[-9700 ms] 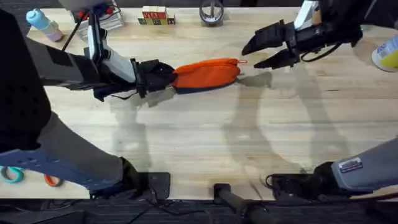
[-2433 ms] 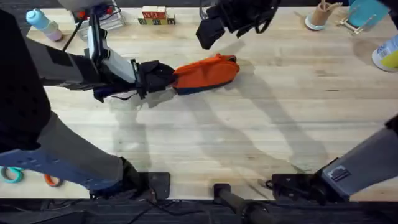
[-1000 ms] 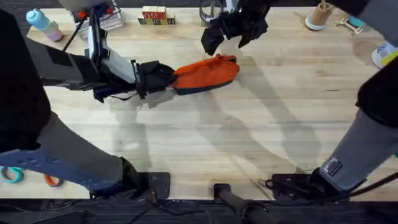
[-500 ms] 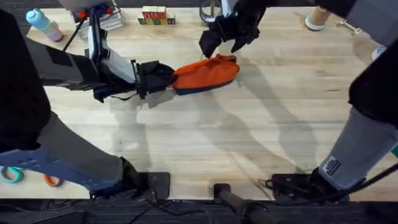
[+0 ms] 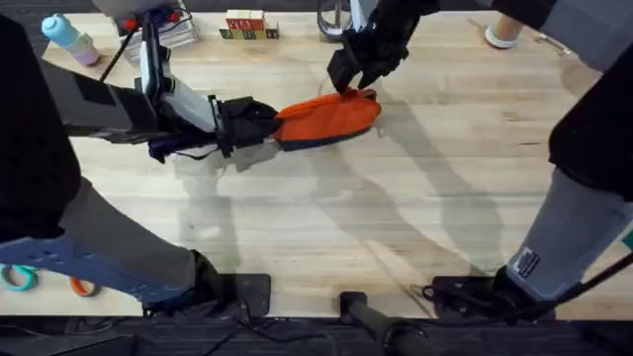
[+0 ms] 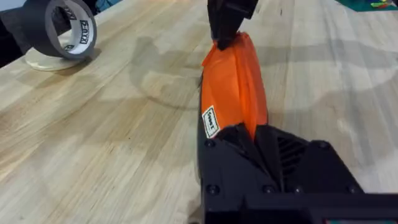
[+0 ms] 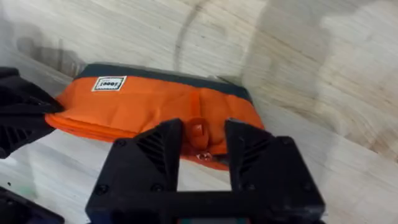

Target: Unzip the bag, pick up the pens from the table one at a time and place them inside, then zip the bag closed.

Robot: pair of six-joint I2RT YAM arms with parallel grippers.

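We clamp our left gripper (image 5: 265, 126) on one end of the soft orange fabric pouch (image 5: 331, 117), lying on the pale wooden tabletop (image 5: 396, 218). Our right gripper (image 7: 203, 142) hangs parted, straddling its small orange zipper pull (image 7: 198, 129) at the opposite end.

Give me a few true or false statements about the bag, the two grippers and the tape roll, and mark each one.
1. The left gripper clamps one end of the bag. True.
2. The right gripper is open, its fingers either side of the zipper pull. True.
3. The bag lies wide open. False: it looks zipped shut.
4. The tape roll rests on the bag. False: it sits apart, on the table.
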